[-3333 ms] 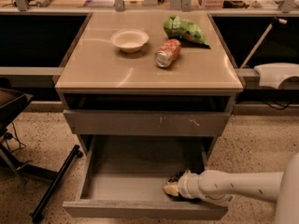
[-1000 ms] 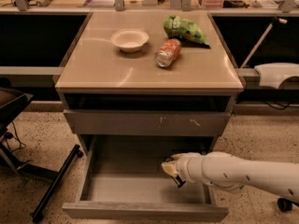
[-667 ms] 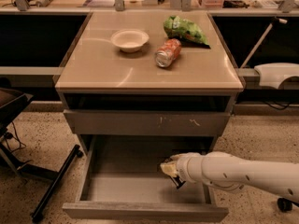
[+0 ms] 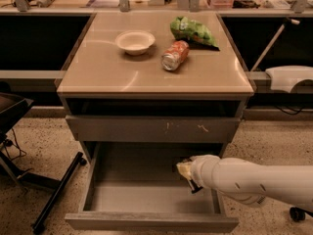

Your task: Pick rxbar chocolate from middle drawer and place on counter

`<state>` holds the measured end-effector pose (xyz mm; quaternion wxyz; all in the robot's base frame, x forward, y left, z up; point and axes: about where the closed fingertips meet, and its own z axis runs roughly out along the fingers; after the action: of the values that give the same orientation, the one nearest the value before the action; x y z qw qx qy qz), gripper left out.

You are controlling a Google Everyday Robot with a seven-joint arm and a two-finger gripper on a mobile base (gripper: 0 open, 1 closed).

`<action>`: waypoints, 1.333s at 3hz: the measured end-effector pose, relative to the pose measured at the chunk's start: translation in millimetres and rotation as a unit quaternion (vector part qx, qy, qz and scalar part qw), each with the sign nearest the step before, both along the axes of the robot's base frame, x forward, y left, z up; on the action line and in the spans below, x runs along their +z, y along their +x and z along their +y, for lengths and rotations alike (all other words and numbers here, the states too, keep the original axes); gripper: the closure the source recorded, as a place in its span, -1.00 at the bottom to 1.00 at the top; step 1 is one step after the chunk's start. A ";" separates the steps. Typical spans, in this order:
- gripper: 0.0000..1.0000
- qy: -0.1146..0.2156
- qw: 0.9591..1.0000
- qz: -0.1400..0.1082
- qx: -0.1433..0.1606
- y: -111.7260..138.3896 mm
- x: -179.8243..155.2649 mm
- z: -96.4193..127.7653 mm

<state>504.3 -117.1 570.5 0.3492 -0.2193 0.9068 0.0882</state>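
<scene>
The middle drawer [image 4: 151, 221] is pulled out, showing its grey floor and plain front panel. My gripper [image 4: 184, 170] reaches in from the right on a white arm and hangs above the right side of the drawer floor. A small dark sliver [image 4: 195, 187] shows under the gripper; I cannot tell whether it is the rxbar chocolate. No bar lies on the visible drawer floor. The tan counter [image 4: 107, 67] tops the cabinet above.
On the counter stand a pale bowl [image 4: 135, 41], a soda can on its side [image 4: 174, 55] and a green crinkled snack bag [image 4: 192, 32]. A scratched drawer front [image 4: 156, 129] sits above the open drawer. A black chair base [image 4: 54, 192] stands at left.
My gripper has lifted from the drawer's front right floor and moved up and back. Over the last second it has kept moving.
</scene>
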 end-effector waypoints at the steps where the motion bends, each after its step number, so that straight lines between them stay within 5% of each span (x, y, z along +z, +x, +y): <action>1: 1.00 -0.063 0.993 -0.058 -0.081 -15.2 46.2 -48.3; 3: 1.00 -0.065 0.993 -0.060 -0.072 -9.0 49.1 -44.9; 4: 1.00 -0.079 0.991 -0.100 -0.033 1.6 85.8 -20.2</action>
<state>505.9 -137.2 656.3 0.4222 -0.2234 0.8784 -0.0176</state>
